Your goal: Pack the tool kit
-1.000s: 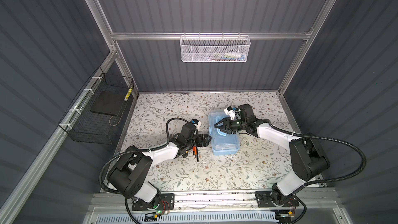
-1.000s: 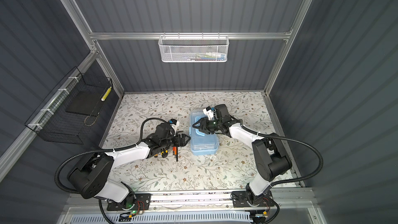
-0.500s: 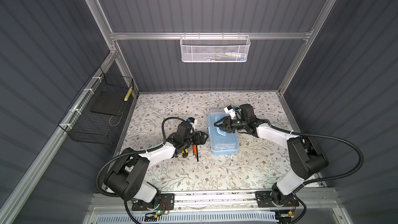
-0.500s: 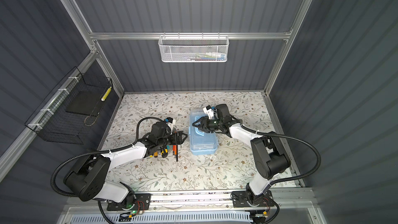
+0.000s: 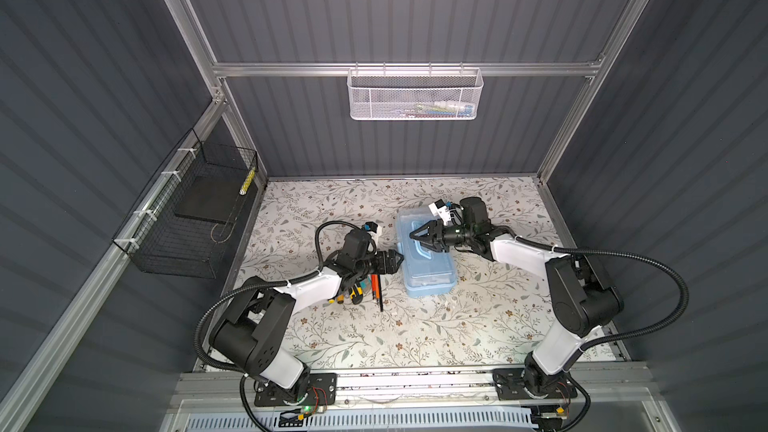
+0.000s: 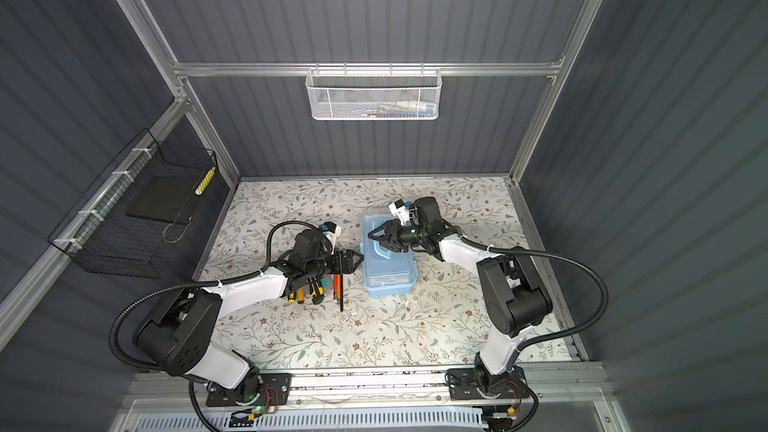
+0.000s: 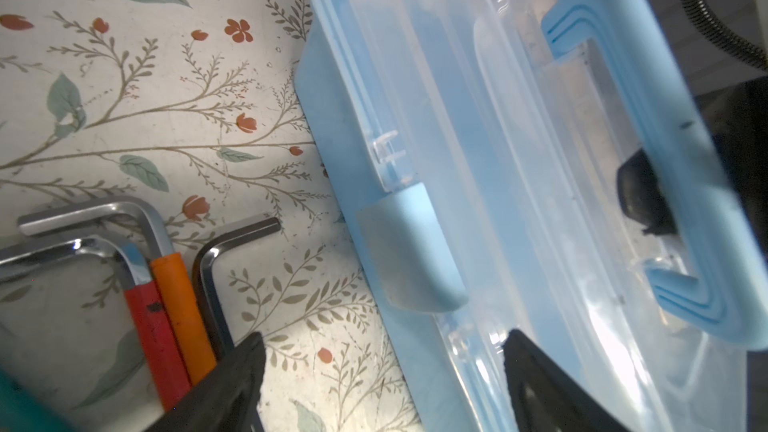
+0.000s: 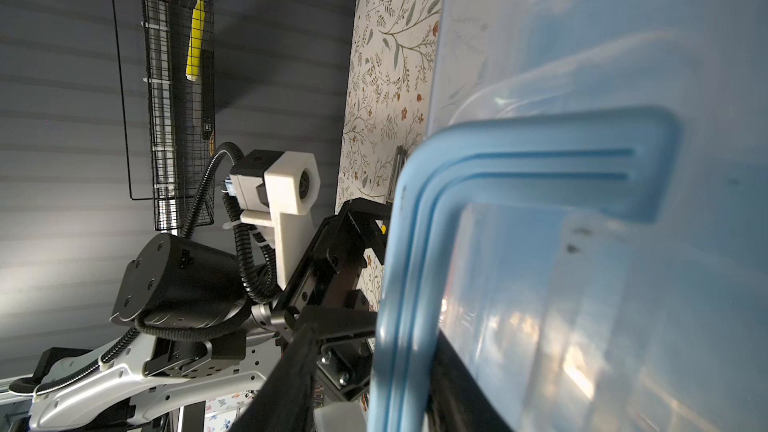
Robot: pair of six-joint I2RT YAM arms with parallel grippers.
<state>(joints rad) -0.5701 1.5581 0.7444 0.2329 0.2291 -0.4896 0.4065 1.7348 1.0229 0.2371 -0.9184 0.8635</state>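
The box (image 5: 432,276) sits near the middle of the table (image 5: 374,338), its long sides running near to far, and its clear lid is down. In both top views the right end effector (image 5: 417,238) reaches in from the right over the far half of the lid. It is part open around the blue handle (image 8: 540,151). In the right wrist view the handle's bar runs between the two black fingers. In the left wrist view one black fingertip (image 7: 644,197) shows inside the handle's loop (image 7: 665,97).

The left end effector (image 5: 399,259) is at the box's left long side and stands wide open, holding nothing. In the left wrist view one of its fingers is over the table and the other over the lid, with the box's left edge between them. The blue latch (image 7: 411,251) on that side lies just ahead of them.

The tools lie on the table just left of the box, partly under the left arm. The hex keys (image 5: 376,284) are nearest the box, two of them with red and orange sleeves (image 7: 166,284). The yellow-black screwdrivers (image 6: 309,290) are left of these.
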